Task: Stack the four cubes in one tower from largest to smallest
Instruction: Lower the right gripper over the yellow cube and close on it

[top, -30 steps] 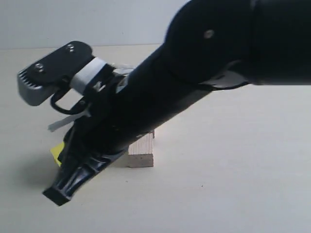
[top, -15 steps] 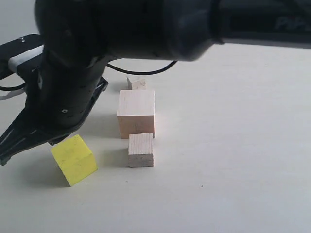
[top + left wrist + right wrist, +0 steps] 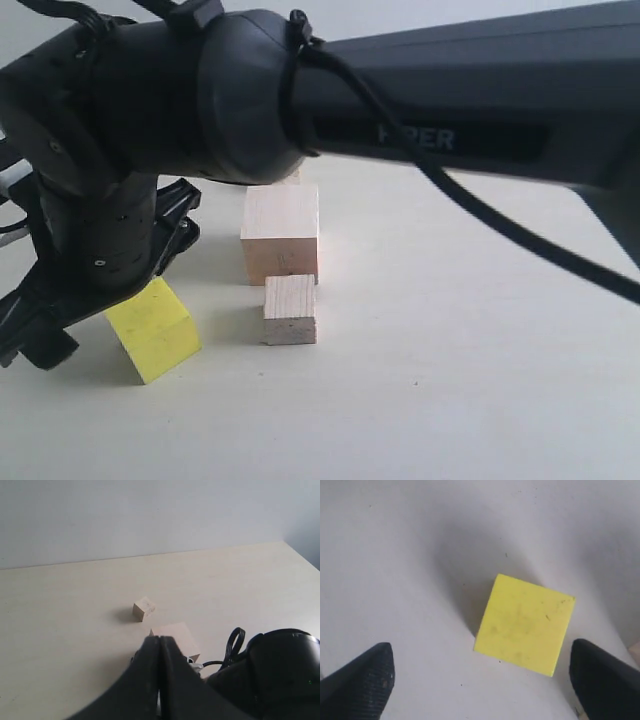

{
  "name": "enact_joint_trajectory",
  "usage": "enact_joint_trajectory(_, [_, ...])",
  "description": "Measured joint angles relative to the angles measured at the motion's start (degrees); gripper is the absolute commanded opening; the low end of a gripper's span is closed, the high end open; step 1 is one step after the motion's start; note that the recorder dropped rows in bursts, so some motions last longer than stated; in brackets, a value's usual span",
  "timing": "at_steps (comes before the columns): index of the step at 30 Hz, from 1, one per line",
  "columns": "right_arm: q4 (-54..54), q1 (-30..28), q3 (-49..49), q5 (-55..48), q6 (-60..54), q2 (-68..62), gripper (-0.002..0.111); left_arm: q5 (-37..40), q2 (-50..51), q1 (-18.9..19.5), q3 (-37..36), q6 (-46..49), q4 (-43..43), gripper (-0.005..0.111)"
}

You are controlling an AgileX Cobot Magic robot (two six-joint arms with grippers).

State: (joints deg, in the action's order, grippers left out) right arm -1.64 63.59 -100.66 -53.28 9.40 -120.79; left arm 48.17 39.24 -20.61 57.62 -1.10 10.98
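Claw (image 3: 480, 647) now astride scuffed yellow cube (image 3: 525, 625)

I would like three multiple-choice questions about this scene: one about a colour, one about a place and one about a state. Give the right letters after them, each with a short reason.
1. What colour is the cube nearest the right claw?
A. red
B. yellow
C. blue

2. Where is the small wood cube?
A. on the table, just in front of the largest wood cube
B. on top of it
C. held in the air

3. In what state is the right claw?
A. shut on a cube
B. shut on nothing
C. open

Answers:
1. B: the right wrist view shows the yellow cube ahead, between the claw's fingers.
2. A: in the exterior view it rests on the table, nearer the camera than the largest cube.
3. C: its fingers stand wide apart and touch nothing.
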Motion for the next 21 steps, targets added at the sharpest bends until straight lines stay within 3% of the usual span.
enact_joint_trajectory(6, [-4.8, -0.3, -0.2, 0.5, 8.0, -0.2, 0.086, 0.2, 0.0, 0.0, 0.0, 0.0, 0.0, 0.0])
enact_joint_trajectory(21, [-3.4, -1.8, -1.9, 3.5, 9.3, -6.6, 0.086, 0.3, 0.0, 0.0, 0.0, 0.0, 0.0, 0.0])
